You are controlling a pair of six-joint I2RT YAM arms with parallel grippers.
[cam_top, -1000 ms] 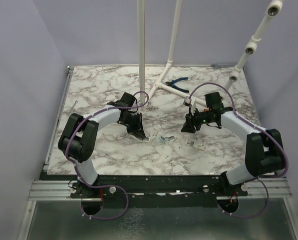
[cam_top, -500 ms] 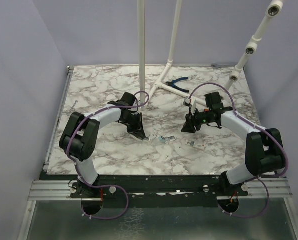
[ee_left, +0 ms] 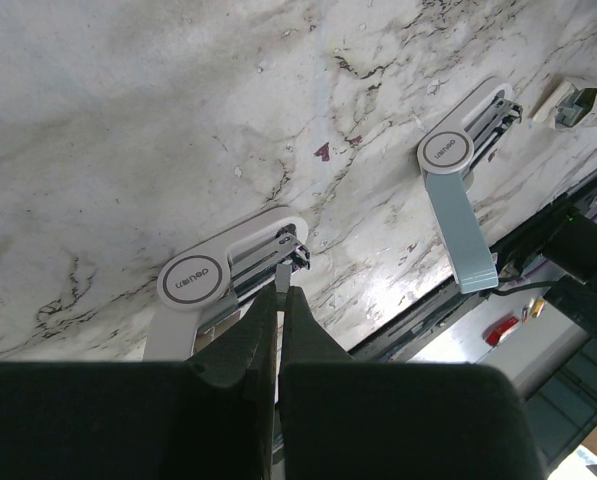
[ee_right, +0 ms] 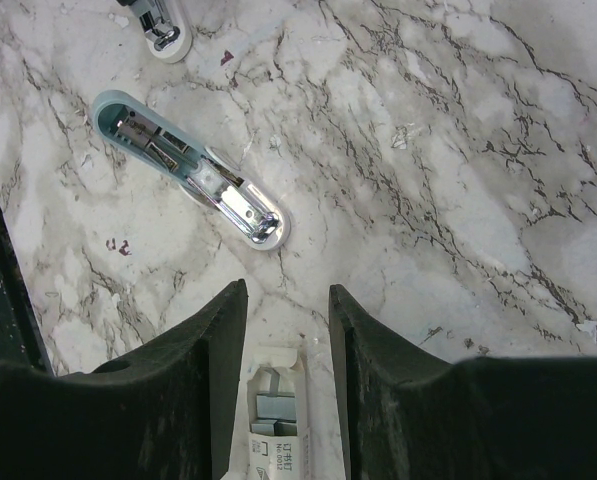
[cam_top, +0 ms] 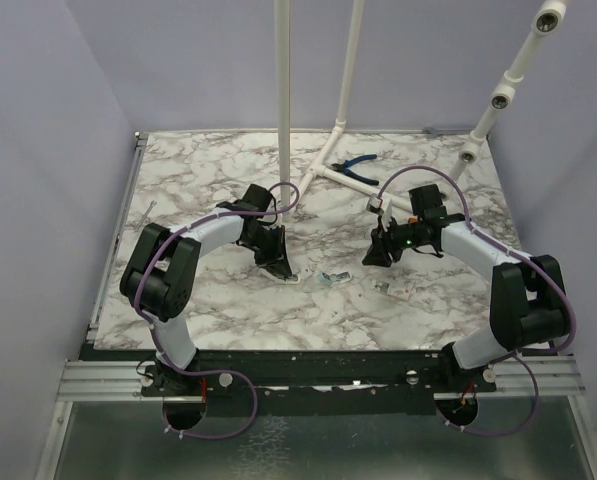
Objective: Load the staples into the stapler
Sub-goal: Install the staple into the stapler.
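Two small staplers, one white and one pale blue-green, lie open on the marble table. The near stapler [ee_left: 228, 275] [cam_top: 291, 279] shows its silvery channel right at my left gripper [ee_left: 278, 296] [cam_top: 277, 264]. That gripper is shut on a thin pale staple strip [ee_left: 278, 282], whose tip is at the channel. The second stapler [ee_left: 458, 190] [ee_right: 188, 172] [cam_top: 330, 279] lies to the right with its lid swung out. My right gripper [ee_right: 286, 292] [cam_top: 376, 256] is open and empty, its fingers either side of the open white staple box [ee_right: 276, 420] [cam_top: 393, 287].
Blue-handled pliers [cam_top: 356, 168] lie at the back next to a white pipe frame [cam_top: 318, 165]. A small orange part shows at the right gripper. The table's dark front edge [ee_left: 538, 230] runs just past the staplers.
The left arm has not moved; its gripper stays at the near stapler. The right arm has not moved.
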